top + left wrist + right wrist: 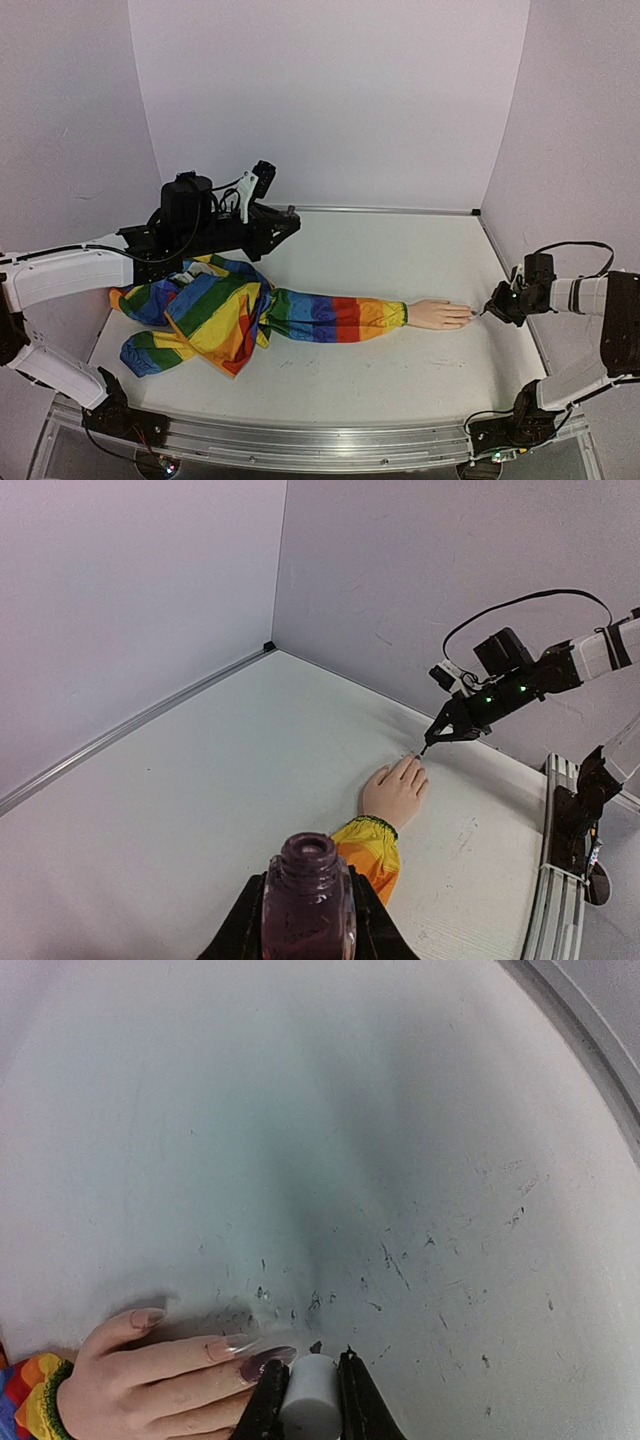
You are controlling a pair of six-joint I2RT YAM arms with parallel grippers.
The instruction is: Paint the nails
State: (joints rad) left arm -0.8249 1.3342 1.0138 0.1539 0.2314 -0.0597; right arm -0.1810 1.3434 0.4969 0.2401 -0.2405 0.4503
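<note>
Seen from above, a white tabletop fills the middle of the frame. Pale lilac walls close it in at left, back and right, and an aluminium rail runs along the bottom edge. A rainbow-striped sleeve lies left of centre. Its pale peach mannequin hand points right, with the right gripper just beside the fingertips.

In the left wrist view, the left gripper at bottom centre clamps a dark purple glass polish bottle with an open neck.

In the right wrist view, the right gripper at bottom centre pinches a white cylindrical cap. The nails lie at lower left, one dark purple and touching distance from the cap, the thumb's peach. The tabletop here is scuffed with dark specks.
</note>
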